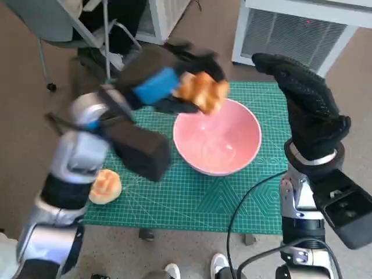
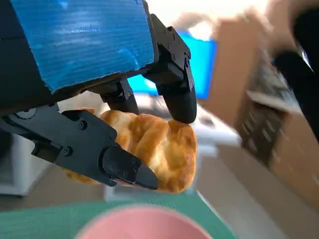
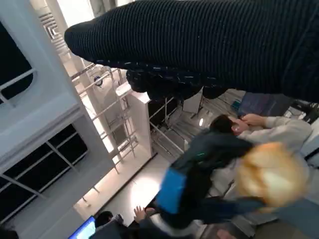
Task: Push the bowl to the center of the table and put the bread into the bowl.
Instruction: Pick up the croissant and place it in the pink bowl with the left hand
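Observation:
A pink bowl (image 1: 218,139) stands on the green cutting mat (image 1: 192,200) near the table's middle; its rim (image 2: 142,224) shows in the left wrist view. My left hand (image 1: 160,81) holds a golden bread piece (image 1: 202,91) over the bowl's far-left rim. In the left wrist view the black fingers (image 2: 174,94) pinch the bread (image 2: 149,149) from both sides. My right hand (image 1: 308,104) hovers raised by the bowl's right side, fingers extended, holding nothing. The right wrist view shows the glove (image 3: 209,45), the left hand (image 3: 194,184) and the blurred bread (image 3: 271,174).
A second bread piece (image 1: 105,186) lies on the mat's near-left corner. A white appliance (image 1: 302,32) stands beyond the table, a chair (image 1: 64,29) at the far left. Shoes (image 1: 220,266) show below the table's near edge. People sit in the right wrist view.

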{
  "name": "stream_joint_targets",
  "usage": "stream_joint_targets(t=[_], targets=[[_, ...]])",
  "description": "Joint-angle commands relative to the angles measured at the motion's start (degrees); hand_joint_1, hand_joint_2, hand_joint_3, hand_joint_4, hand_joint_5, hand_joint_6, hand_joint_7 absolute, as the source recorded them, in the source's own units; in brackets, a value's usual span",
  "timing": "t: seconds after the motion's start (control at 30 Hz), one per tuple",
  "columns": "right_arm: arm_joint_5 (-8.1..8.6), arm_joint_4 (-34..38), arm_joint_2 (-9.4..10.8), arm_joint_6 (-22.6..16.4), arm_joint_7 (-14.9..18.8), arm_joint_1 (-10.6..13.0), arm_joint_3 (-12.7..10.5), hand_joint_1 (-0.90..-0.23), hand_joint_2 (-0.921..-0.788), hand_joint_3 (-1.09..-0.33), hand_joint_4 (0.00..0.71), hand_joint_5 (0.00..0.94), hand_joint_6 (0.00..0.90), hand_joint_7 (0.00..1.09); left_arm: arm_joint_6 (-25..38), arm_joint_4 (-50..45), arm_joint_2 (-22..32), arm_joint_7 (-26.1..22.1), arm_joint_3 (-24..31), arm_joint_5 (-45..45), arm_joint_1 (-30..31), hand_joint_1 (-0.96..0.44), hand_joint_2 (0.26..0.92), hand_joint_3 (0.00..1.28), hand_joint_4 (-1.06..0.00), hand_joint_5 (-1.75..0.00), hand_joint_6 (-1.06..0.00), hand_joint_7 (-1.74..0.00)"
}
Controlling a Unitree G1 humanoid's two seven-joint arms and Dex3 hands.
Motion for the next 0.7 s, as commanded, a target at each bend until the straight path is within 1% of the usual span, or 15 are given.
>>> stream_joint_targets(t=[0.03, 0.07, 0.1, 0.13, 0.17, 0.2, 0.23, 0.27, 0.4, 0.6, 0.7], targets=[[-1.20, -0.90, -0.68, 0.47, -0.66, 1.58, 0.09, -0.594, -0.921, -0.763, -0.001, 0.585, -0.001, 0.79, 4.07, 4.18, -1.72, -5.73, -3.36, 1.41, -3.18, -0.01, 0.912, 0.08, -0.58, -0.57, -0.54, -0.75], [-1.24, -1.04, -0.76, 0.48, -0.75, 1.68, 0.12, -0.593, -0.921, -0.765, -0.001, 0.586, -0.001, 0.79, 4.88, 4.93, -2.01, -6.98, -3.96, 1.51, -3.57, -0.02, 0.909, 0.07, -0.54, -0.46, -0.51, -0.63], [-1.23, -1.20, -0.87, 0.51, -0.82, 1.81, 0.14, -0.592, -0.921, -0.768, -0.001, 0.586, -0.001, 0.79, 5.52, 6.30, -2.45, -8.42, -4.68, 1.52, -4.10, -0.03, 0.907, 0.05, -0.47, -0.29, -0.48, -0.43], [-1.23, -1.34, -0.95, 0.55, -0.87, 1.90, 0.17, -0.592, -0.921, -0.770, -0.001, 0.586, -0.001, 0.79, 5.97, 7.21, -2.75, -9.42, -5.14, 1.51, -4.46, -0.06, 0.900, 0.03, -0.39, -0.19, -0.44, -0.29], [-1.23, -1.49, -1.05, 0.56, -0.91, 2.01, 0.16, -0.592, -0.921, -0.771, -0.001, 0.586, -0.001, 0.79, 6.37, 8.27, -3.08, -10.46, -5.60, 1.42, -4.78, -0.07, 0.897, 0.03, -0.36, -0.15, -0.42, -0.23], [-1.23, -1.61, -1.12, 0.59, -0.95, 2.09, 0.15, -0.591, -0.921, -0.774, -0.001, 0.587, -0.001, 0.79, 6.66, 8.97, -3.30, -11.18, -5.88, 1.37, -5.00, -0.10, 0.891, 0.02, -0.28, -0.10, -0.40, -0.16], [-1.25, -1.67, -1.22, 0.56, -0.96, 2.15, 0.11, -0.590, -0.921, -0.776, -0.001, 0.587, -0.001, 0.79, 6.88, 9.62, -3.52, -11.90, -6.12, 1.30, -5.07, -0.12, 0.887, 0.01, -0.24, -0.06, -0.38, -0.11], [-1.27, -1.75, -1.28, 0.55, -0.98, 2.21, 0.08, -0.588, -0.921, -0.780, -0.001, 0.589, -0.001, 0.79, 7.01, 10.05, -3.67, -12.41, -6.25, 1.25, -5.12, -0.14, 0.885, 0.01, -0.20, -0.04, -0.36, -0.07], [-1.21, -1.91, -1.55, 0.63, -1.08, 2.32, -0.01, -0.587, -0.921, -0.786, -0.001, 0.590, -0.001, 0.79, 7.69, 10.30, -3.63, -14.34, -6.65, 1.25, -4.73, -0.19, 0.880, 0.00, -0.13, -0.01, -0.33, -0.02], [-1.50, -2.46, -1.79, 0.95, -1.45, 2.64, 0.00, -0.585, -0.921, -0.787, -0.001, 0.588, -0.001, 0.78, 5.47, 8.27, -2.35, -13.97, -5.15, -0.17, -2.04, -0.23, 0.863, 0.00, -0.05, 0.00, -0.27, 0.00], [-1.66, -2.71, -1.67, 1.20, -1.69, 2.72, 0.06, -0.586, -0.921, -0.786, -0.001, 0.586, -0.001, 0.78, 4.84, 4.33, -0.75, -13.65, -3.15, -1.54, 0.31, -0.24, 0.856, 0.00, -0.02, 0.00, -0.25, 0.00]])
